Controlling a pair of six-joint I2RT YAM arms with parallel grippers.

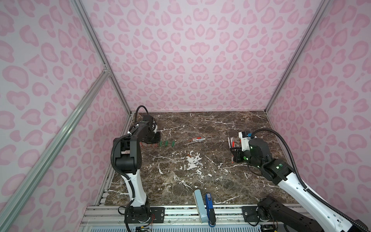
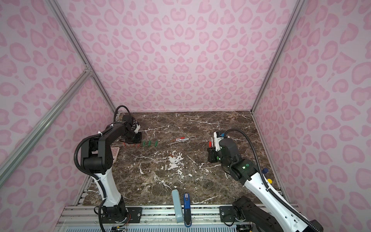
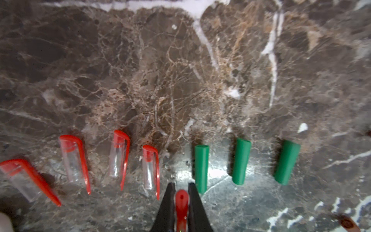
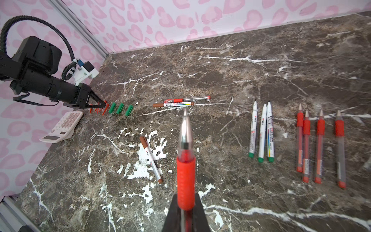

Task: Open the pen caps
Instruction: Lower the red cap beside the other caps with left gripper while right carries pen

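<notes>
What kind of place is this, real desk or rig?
Likely a staged robot booth: pink-print walls on aluminium framing, marble-look table, left arm and right arm bolted to a rail.

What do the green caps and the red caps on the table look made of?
Green caps: opaque plastic, matte-looking, even colour, moulded edges. Red caps: probably plastic too, clear glossy tubes with solid red clips; the table shows through them.

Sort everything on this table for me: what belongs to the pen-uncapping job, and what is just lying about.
Job: red cap held by the left gripper; loose red caps; green caps; red pen held by the right gripper; uncapped markers; uncapped red pens; brown-capped markers; mid-table red pen.
Lying about: pink calculator; pale blue bar; blue stapler-like object.
</notes>
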